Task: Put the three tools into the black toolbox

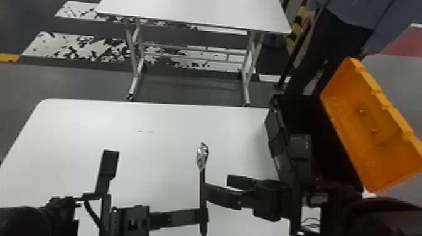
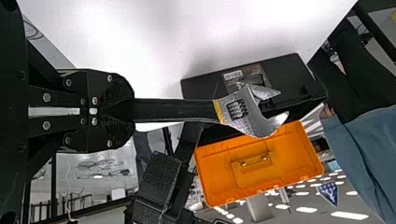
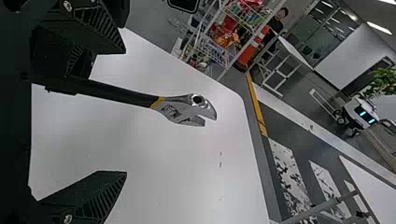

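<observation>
Wrench (image 2: 245, 119) roughly level above the table (image 1: 163, 125), jaws forward, handle (image 2: 173, 110) back. Left gripper (image 2: 133, 110) has the handle pinched between its pads. Right gripper (image 3: 125, 112) spread, nothing gripped; its fingers (image 3: 91, 198) stand apart with the handle showing nearer one of them. Contact there: cannot tell.

Toolbox (image 1: 278, 141) on the right, black body, orange lid (image 1: 373, 131) swung open. One tool in sight; whether others lie inside, too dark to say.

Likely step: handover, left to right, since the box sits on the right arm's side. To do it well: bring the handle to the middle of the right fingers before closing (off-centre, one finger would shove it and twist it in the left grip). Take the bare length forward of the left pads, clear of the other gripper. Close squarely, let both hold briefly, then ease the left open and back it away leftward. The heavy head could swing if the right grip is shallow.
</observation>
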Controlling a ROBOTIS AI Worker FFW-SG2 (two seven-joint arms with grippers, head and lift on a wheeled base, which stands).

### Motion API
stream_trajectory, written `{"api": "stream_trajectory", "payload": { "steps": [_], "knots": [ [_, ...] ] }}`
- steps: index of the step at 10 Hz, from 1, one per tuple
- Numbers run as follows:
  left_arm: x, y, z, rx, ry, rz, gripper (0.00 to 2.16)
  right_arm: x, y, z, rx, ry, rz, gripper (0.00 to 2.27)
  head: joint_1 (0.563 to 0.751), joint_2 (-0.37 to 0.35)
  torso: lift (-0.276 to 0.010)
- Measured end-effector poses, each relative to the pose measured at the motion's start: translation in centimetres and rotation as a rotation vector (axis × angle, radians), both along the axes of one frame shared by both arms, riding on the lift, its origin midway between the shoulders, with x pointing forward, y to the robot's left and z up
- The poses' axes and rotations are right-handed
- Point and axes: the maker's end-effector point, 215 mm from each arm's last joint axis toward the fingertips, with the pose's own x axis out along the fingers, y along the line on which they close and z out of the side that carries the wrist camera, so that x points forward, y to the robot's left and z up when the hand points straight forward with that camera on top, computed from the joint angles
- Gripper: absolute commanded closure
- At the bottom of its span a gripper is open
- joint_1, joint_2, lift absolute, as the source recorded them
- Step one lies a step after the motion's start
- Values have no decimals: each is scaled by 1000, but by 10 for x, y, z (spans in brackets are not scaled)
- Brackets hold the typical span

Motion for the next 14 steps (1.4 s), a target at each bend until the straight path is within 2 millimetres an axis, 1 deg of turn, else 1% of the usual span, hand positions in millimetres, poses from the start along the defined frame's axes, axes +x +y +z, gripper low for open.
{"api": "stream_trajectory", "payload": {
  "steps": [3, 5, 6, 7, 8, 11, 14],
  "knots": [
    [-4, -5, 0, 6, -2, -14, 1362, -5, 26, 0, -19, -8, 56, 76, 695, -77, -51],
    [-4, -7, 1, 4, -7, -19, 1362, -1, 32, 0, -32, -26, 64, 124, 695, -58, -51],
    [-4, -8, 3, 2, -10, -22, 1362, 3, 31, 1, -37, -40, 59, 481, 695, -62, -51],
    [-4, -9, 3, 1, -12, -24, 1362, 8, 31, 2, -42, -63, 53, 1882, 695, -65, -51],
    [-4, -8, 3, 2, -12, -24, 1362, 12, 30, 1, -54, -79, 47, 2243, 695, -64, -51],
    [-2, -7, 2, 7, -12, -21, 1362, 20, 28, 3, -72, -119, 34, 2243, 695, -66, -51],
    [-2, -6, 2, 6, -12, -18, 1359, 21, 27, 2, -78, -127, 32, 2243, 695, -66, -51]
  ]
}}
